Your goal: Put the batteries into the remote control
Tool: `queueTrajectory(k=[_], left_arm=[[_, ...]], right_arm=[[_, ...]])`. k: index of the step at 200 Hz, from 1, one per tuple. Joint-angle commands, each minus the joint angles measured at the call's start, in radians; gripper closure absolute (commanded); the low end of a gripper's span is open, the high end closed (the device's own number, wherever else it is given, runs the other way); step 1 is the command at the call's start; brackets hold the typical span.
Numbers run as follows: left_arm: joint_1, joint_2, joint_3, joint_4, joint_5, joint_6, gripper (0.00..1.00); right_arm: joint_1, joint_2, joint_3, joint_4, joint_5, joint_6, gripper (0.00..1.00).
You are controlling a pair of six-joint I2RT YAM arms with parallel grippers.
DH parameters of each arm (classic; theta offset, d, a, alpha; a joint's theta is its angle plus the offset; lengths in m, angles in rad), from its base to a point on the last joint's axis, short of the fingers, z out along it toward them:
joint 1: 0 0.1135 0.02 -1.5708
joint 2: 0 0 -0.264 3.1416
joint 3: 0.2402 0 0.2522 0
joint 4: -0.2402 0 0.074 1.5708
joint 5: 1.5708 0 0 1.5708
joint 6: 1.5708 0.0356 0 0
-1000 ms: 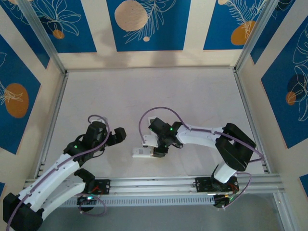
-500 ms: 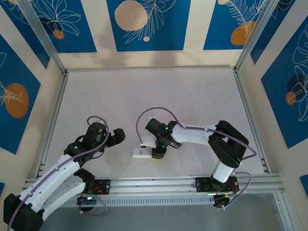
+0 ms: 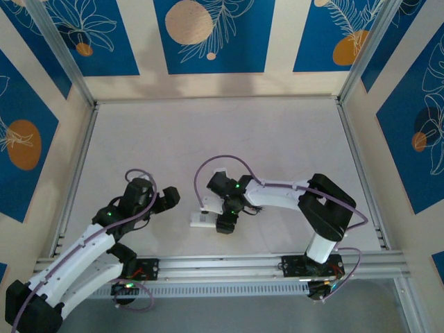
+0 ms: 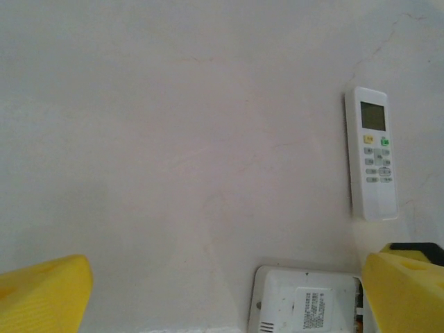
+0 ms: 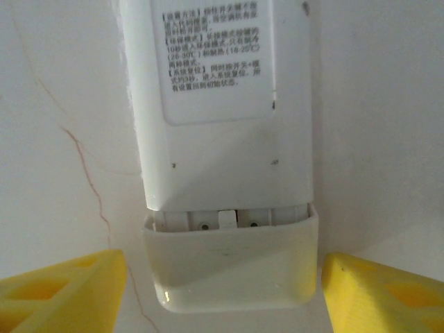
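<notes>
Fingers (image 5: 62, 288) of my right gripper (image 5: 222, 295) are spread, one on each side of the remote's (image 5: 222, 104) near end. There's a small gap on the left side. The right side is very close and I can't tell if it touches. Nothing is pinched.

The remote lies face down on the table (image 5: 55, 83), with the printed label (image 5: 211, 55) up. The cover (image 5: 229, 270) at its near end sits slid partly off. A narrow slot between cover and body shows a small tab and two tiny metal dots. I can't tell whether any batteries sit under the cover.

In the top view my right gripper is low over the table at the right end of the remote, which is near the front edge, about mid-table. My left gripper (image 3: 171, 197) is just left of the remote and apart from it.

In the left wrist view my left fingers (image 4: 41, 291) are wide apart and hold nothing. The remote's labelled back shows at the bottom edge, closer to my right-hand finger. A second remote (image 4: 372, 154) lies face up on the table beyond it, screen (image 4: 373, 115) and buttons showing, apart from the first one.
</notes>
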Motion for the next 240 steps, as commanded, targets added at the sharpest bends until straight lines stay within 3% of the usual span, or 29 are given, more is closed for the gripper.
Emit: queueTrajectory(k=[1, 25, 55, 79, 108, 133, 240], left_arm=[[0.014, 0.008, -0.013, 0.026, 0.031, -0.003, 0.01], [0.014, 0.065, -0.01, 0.094, 0.141, 0.045, 0.03], [0.014, 0.222, 0.027, 0.163, 0.298, 0.098, 0.15], [0.014, 0.359, 0.056, 0.2, 0.385, 0.111, 0.23], [0.011, 0.481, 0.089, 0.19, 0.433, 0.12, 0.3], [0.009, 0.513, 0.086, 0.185, 0.449, 0.13, 0.34], [-0.003, 0.633, 0.089, 0.222, 0.51, 0.179, 0.35]], right_arm=[[-0.007, -0.111, -0.004, 0.009, -0.046, 0.096, 0.24], [-0.057, -0.247, -0.089, 0.139, -0.07, 0.386, 0.24], [-0.116, -0.31, -0.212, 0.258, -0.09, 1.074, 0.32], [-0.074, -0.266, -0.229, 0.246, -0.101, 1.321, 0.34], [-0.032, -0.19, -0.199, 0.206, -0.072, 1.344, 0.34], [-0.033, -0.157, -0.203, 0.184, -0.027, 1.343, 0.4], [-0.034, -0.094, -0.201, 0.166, -0.003, 1.345, 0.49]])
